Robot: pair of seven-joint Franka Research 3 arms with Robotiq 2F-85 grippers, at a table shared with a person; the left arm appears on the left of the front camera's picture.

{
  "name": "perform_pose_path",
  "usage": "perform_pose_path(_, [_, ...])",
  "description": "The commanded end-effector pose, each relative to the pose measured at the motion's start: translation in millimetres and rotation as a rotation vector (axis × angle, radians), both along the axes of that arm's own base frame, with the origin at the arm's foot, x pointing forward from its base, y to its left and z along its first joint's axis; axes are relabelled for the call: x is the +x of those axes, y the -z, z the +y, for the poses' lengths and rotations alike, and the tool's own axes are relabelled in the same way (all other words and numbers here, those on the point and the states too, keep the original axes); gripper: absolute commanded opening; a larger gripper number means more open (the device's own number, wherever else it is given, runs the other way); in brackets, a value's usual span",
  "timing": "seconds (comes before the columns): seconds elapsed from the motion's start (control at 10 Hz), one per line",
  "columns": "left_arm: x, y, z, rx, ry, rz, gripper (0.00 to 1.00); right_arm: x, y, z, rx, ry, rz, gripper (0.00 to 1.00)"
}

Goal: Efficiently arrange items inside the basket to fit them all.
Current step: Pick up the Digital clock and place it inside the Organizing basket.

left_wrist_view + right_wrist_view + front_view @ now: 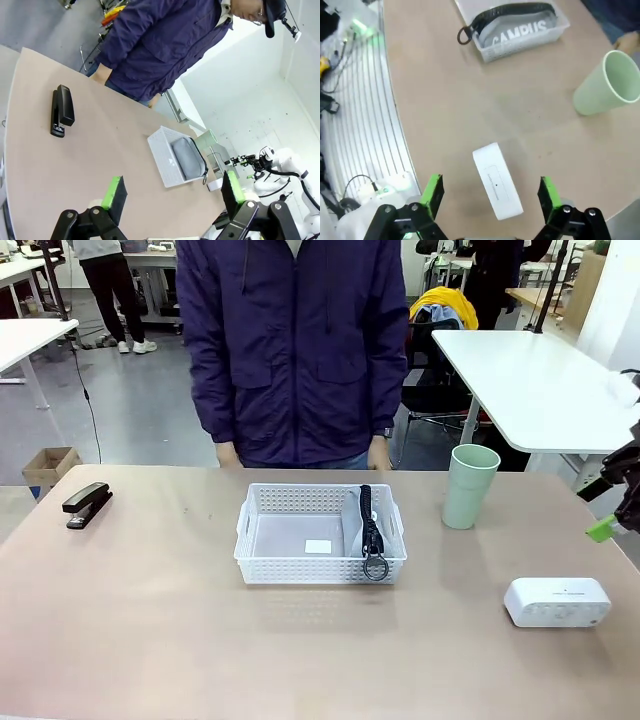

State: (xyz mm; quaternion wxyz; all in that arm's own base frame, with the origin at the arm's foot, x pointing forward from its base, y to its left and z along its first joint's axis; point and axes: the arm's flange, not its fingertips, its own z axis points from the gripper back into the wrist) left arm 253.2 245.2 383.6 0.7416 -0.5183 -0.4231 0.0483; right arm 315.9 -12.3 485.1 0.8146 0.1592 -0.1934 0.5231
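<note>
The right gripper [490,192] hangs above the beige bench [150,640] with its green-padded fingers spread wide and nothing between them. In the right wrist view the white rounded rectangular box [497,182] lies flat on the bench directly below the gap, clear of both fingers. The left gripper [173,190] is likewise fully spread and empty, held high over the bench's left part.

In the front view, the white box is the nearest item, at the right front of the bench. Farther in, at the middle, stands the shallow white plastic basket with lattice sides [300,568]. The grey "CAMPUS" pouch [352,530] lies inside it, along its right side. The pouch's black strap [367,515] runs over the pouch and across the near rim, so the metal ring [376,567] hangs outside against the near wall.

The small black stapler [87,504] sits well apart to the left, near the bench's edge. The pale green plastic cup [470,486] stands upright to the right of the basket, just behind it and not touching.

At the far edge a person in a dark blue jacket [295,350] stands facing the basket, hands down by the bench.
</note>
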Motion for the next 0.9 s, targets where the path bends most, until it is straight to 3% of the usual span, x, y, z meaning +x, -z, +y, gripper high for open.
perform_pose_path(0.0, [0, -1, 0, -0.004, -0.003, -0.034, 1.0, 4, 12, 15, -0.132, -0.084, 0.03, 1.0])
perform_pose_path(0.2, [0, -1, 0, -0.004, -0.003, -0.034, 1.0, -2, 32, 20, -0.267, -0.199, 0.006, 1.0])
perform_pose_path(0.3, [0, -1, 0, -0.004, -0.003, -0.034, 1.0, -8, 48, 24, -0.368, -0.346, 0.01, 1.0])
perform_pose_path(0.5, [0, -1, 0, -0.004, -0.003, -0.034, 1.0, -15, 89, 34, -0.439, -0.42, 0.008, 1.0])
perform_pose_path(0.6, [0, -1, 0, -0.004, -0.003, -0.034, 1.0, -18, 103, 38, -0.43, -0.505, -0.019, 1.0])
perform_pose_path(0.8, [0, -1, 0, -0.004, -0.003, -0.034, 1.0, -20, 127, 42, -0.394, -0.514, 0.056, 1.0])
